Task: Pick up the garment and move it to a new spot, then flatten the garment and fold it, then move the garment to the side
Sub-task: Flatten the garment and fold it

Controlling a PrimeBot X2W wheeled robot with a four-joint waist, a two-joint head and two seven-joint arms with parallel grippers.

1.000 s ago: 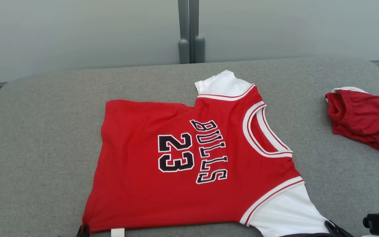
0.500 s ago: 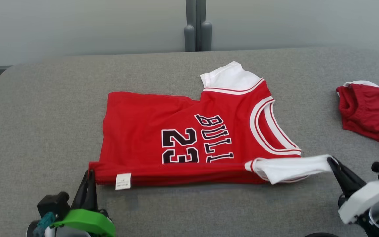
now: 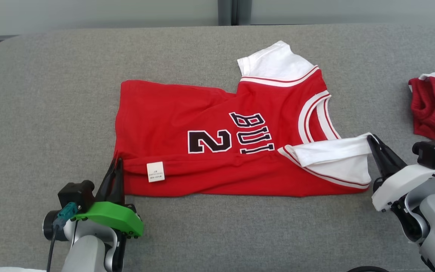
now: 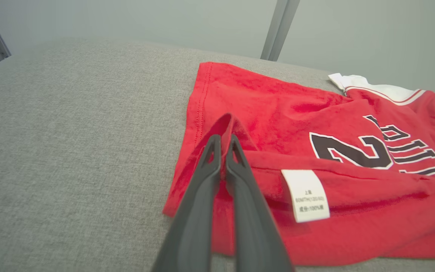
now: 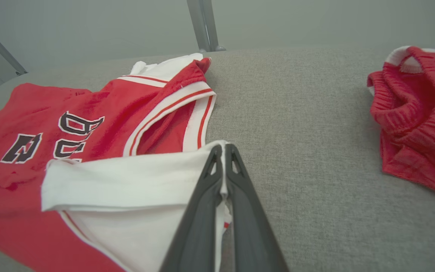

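Observation:
The garment [image 3: 202, 109] is a red jersey with white sleeves and black lettering, lying on the grey padded table [image 3: 51, 94]. Its near edge is lifted and doubled over onto its front, hiding the lower part of the print. My left gripper [image 3: 117, 161] is shut on the red hem corner at the fold's left end; the left wrist view shows red cloth pinched between the gripper's [image 4: 223, 140] tips. My right gripper [image 3: 370, 138] is shut on the white sleeve [image 5: 127, 177] at the fold's right end, pinched at the gripper's [image 5: 223, 148] tips.
A bundle of red shorts [image 3: 434, 105] with a white edge lies at the table's right side, also in the right wrist view [image 5: 417, 113]. A white care label [image 3: 155, 172] faces up on the folded edge. Grey posts [image 3: 228, 11] stand behind the table.
Both grippers have carried the garment's near edge away from me and over its front, covering the lower part of the print. The head camera has tilted down.

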